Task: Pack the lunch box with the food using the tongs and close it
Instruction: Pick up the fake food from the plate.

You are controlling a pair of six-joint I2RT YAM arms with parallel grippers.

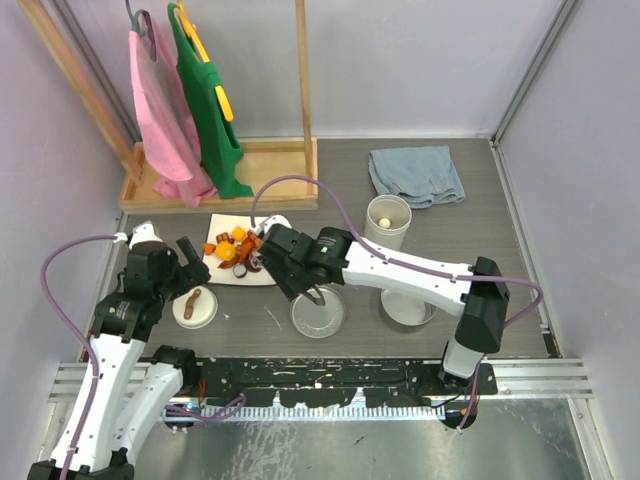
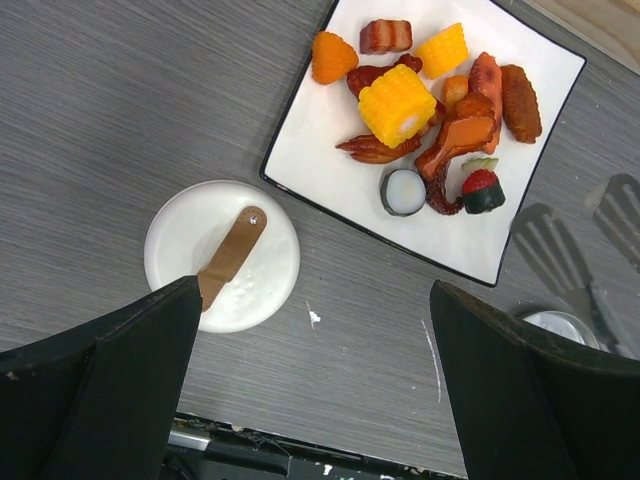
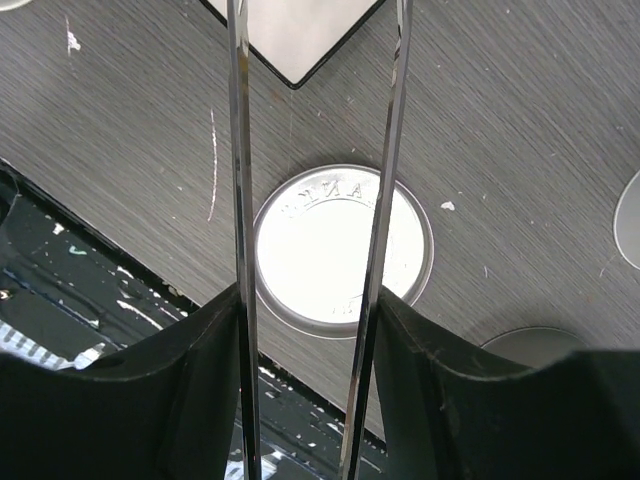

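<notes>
A: Your left pincer (image 2: 315, 300)?
B: Spread wide, empty, by the white lid (image 2: 222, 257). The food (image 2: 400, 100) lies on the plate (image 2: 320, 130).
A: And the right pincer (image 3: 310, 320)?
B: Half open on the tongs (image 3: 240, 200), above the steel tin (image 3: 340, 250). Only its wrist view shows raised letters there, and I can't read them.

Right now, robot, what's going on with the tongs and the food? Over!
Left tool open, empty. Right tool half open on the tongs, over the empty steel tin. Food on the white plate. Nothing blocking the way.
</notes>
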